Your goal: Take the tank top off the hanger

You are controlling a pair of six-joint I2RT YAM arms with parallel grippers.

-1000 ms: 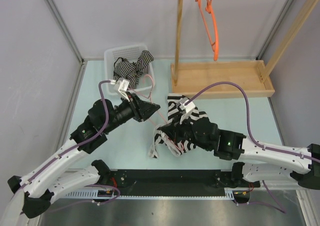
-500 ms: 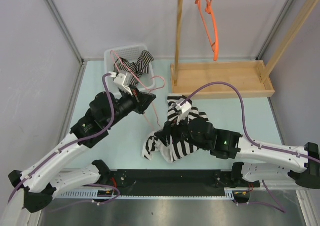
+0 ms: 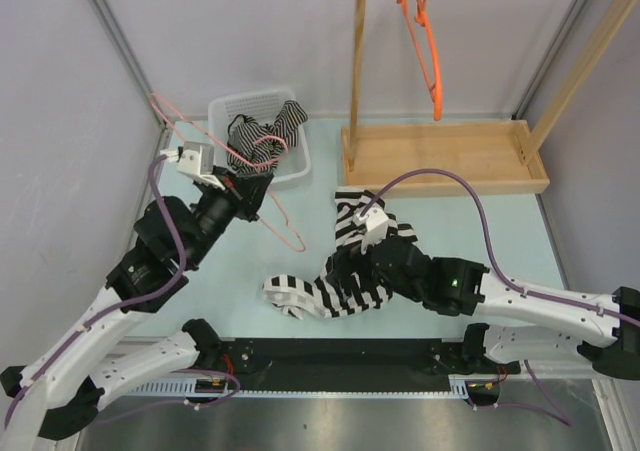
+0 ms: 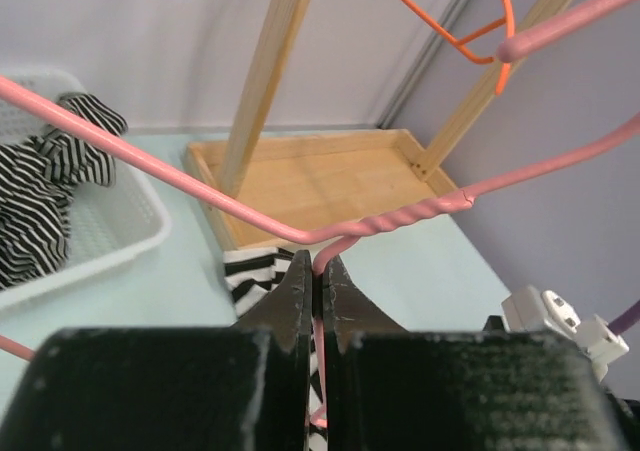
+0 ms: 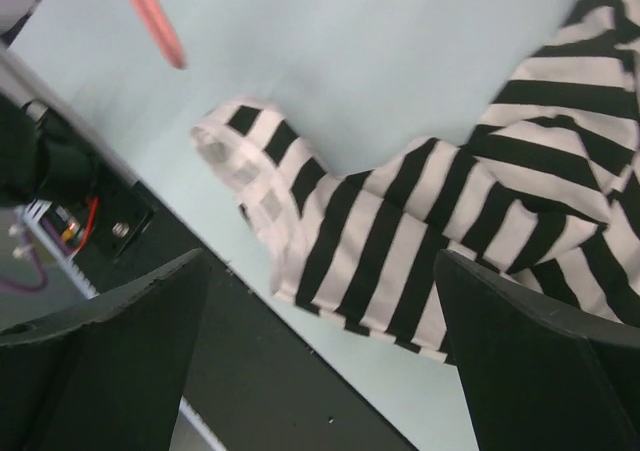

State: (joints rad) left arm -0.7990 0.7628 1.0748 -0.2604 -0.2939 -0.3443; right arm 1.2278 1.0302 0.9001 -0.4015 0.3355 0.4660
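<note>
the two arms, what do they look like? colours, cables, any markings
The left arm and right arm both have white lower links with black joints and wrists. A purple cable runs along each to a white camera box. The fingers are matte black wedges. A small green light glows on the right arm.

Open table surface (image 3: 318,196) lies between the white basket (image 3: 297,166), the wooden rack base (image 3: 445,156) and the striped tank top (image 3: 320,299). The pink hanger (image 4: 100,137) slants across its left side. An orange hanger (image 3: 435,106) hangs above the rack base.
</note>
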